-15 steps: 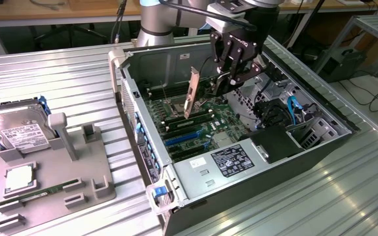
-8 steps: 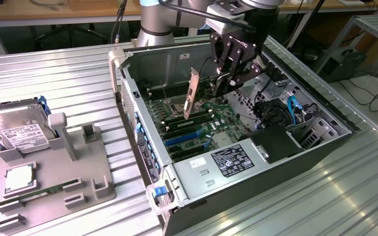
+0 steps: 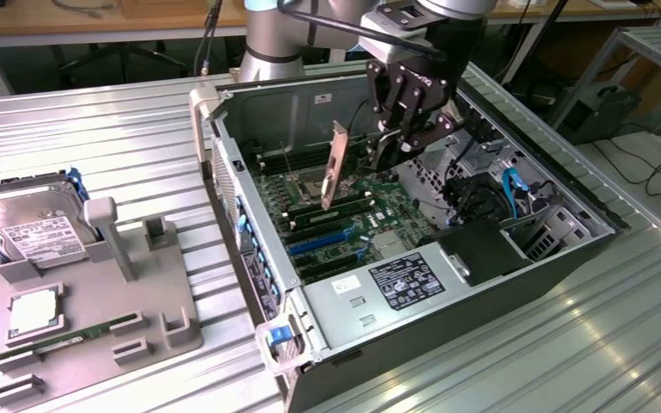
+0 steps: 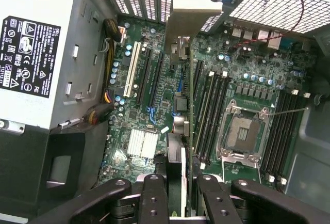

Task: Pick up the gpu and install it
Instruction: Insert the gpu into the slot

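- Gripper: black, multi-link fingers, mounted on the arm above the open computer case; fingers clenched on the gpu, one finger on each side of the card's edge as seen from the wrist view.
- Gpu: thin card held on edge, hanging down inside the case over the motherboard, apart from the board's slots in the exterior view. Its long silver-grey bracket runs toward the case's perforated rear wall in the wrist view; the card's edge shows as a narrow line running over the board.
- Computer case: dark tower lying on its side, side panel off, interior facing up, resting on a ribbed metal table.
- Motherboard: green, with blue expansion slots toward the power supply, black memory slots, and an empty processor socket with metal frame.
- Power supply: grey box with a black label, at the case end nearest the exterior camera.
- Grey fixture tray: on the table toward the exterior view's left, well apart from the case.
- Hard drive: silver, white label, standing tilted in the tray.
- Memory stick: slim, green, standing on its long edge in the tray.
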Robot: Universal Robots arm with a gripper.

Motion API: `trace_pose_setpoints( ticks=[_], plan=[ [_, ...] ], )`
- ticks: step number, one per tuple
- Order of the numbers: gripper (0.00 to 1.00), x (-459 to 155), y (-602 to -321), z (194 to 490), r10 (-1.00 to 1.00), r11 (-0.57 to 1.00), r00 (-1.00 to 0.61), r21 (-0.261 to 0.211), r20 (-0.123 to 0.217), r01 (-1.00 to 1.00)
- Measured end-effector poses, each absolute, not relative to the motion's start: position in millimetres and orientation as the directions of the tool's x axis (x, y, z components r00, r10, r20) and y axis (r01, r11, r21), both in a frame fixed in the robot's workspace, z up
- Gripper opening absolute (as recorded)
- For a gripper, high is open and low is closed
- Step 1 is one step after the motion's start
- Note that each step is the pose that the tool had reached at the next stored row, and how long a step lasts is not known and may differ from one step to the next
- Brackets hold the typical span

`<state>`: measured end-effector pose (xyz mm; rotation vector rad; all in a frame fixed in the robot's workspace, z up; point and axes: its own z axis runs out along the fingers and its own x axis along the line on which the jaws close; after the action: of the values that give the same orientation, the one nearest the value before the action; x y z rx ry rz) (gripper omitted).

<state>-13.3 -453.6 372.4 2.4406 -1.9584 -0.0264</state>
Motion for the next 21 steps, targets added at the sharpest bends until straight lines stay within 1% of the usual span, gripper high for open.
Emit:
trace_pose_setpoints(
  ticks=[14, 21],
  plan=[
    [0.27, -13.4, -453.6, 365.2, -0.976, -0.217, 0.217, 0.020, -0.006, -0.976],
    [0.27, -15.4, -453.4, 353.4, -0.982, -0.191, 0.191, 0.020, -0.005, -0.981]
  ],
)
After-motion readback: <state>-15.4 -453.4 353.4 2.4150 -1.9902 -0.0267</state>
